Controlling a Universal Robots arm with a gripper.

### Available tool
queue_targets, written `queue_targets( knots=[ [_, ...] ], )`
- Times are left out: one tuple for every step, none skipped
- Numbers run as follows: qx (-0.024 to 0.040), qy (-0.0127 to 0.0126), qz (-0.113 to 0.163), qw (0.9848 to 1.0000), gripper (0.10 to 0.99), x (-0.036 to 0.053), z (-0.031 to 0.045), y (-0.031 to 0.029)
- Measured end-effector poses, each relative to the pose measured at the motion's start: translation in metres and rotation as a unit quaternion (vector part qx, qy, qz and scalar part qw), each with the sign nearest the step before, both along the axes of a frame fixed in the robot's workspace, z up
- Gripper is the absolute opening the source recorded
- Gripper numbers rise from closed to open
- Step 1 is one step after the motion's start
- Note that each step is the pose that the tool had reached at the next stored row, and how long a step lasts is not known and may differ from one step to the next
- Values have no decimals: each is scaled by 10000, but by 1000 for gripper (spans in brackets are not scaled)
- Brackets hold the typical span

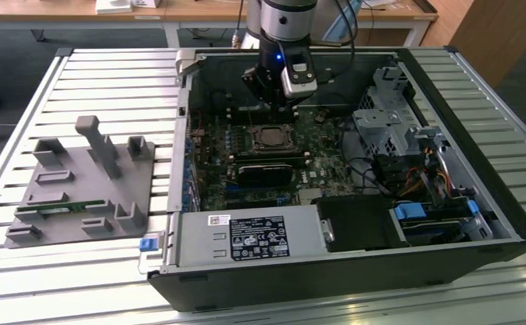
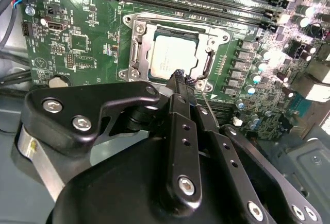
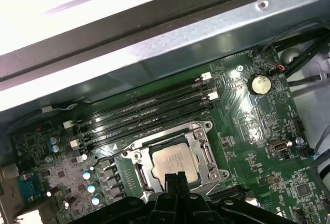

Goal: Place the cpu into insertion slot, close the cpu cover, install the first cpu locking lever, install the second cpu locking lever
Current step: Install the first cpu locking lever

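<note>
The cpu [image 2: 172, 54] lies flat in the insertion slot [image 1: 270, 137], and its dull silver top [image 3: 178, 159] shows in both wrist views. Around it lies the cpu cover [image 2: 135, 41], a silver frame [image 3: 207, 152] resting down on the socket with the chip showing through its window. A thin lever wire [image 3: 124, 152] runs along the socket's side by the memory slots. My gripper [image 2: 178, 74] hovers just over one edge of the socket, with its black fingertips [image 3: 175, 178] pressed together and nothing between them. In the exterior view my gripper [image 1: 278, 112] hangs inside the open case, right behind the socket.
Long black memory slots [image 3: 149, 105] run beside the socket. A black card [image 1: 265, 170] sits in front of it, then the power supply [image 1: 249, 237]. A drive cage [image 1: 389, 128] and cables [image 1: 416, 183] fill the exterior view's right. A grey fixture [image 1: 82, 183] stands outside the case at the left.
</note>
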State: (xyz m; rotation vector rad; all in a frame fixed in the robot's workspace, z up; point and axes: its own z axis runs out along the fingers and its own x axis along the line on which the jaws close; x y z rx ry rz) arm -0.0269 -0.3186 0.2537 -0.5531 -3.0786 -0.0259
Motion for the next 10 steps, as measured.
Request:
queue_targets(
  knots=[
    [0, 0, 32, 10000, 106, 0, 0, 0],
    [0, 0, 66, 10000, 106, 0, 0, 0],
    [0, 0, 100, 10000, 106, 0, 0, 0],
    [0, 0, 135, 9999, 106, 0, 0, 0],
    [0, 0, 169, 9999, 106, 0, 0, 0],
    [0, 0, 202, 9998, 106, 0, 0, 0],
    [0, 0, 238, 9997, 106, 0, 0, 0],
    [0, 0, 271, 9996, 106, 0, 0, 0],
    [0, 0, 304, 9995, 106, 0, 0, 0],
    [0, 0, 337, 9994, 106, 0, 0, -1]
  ],
)
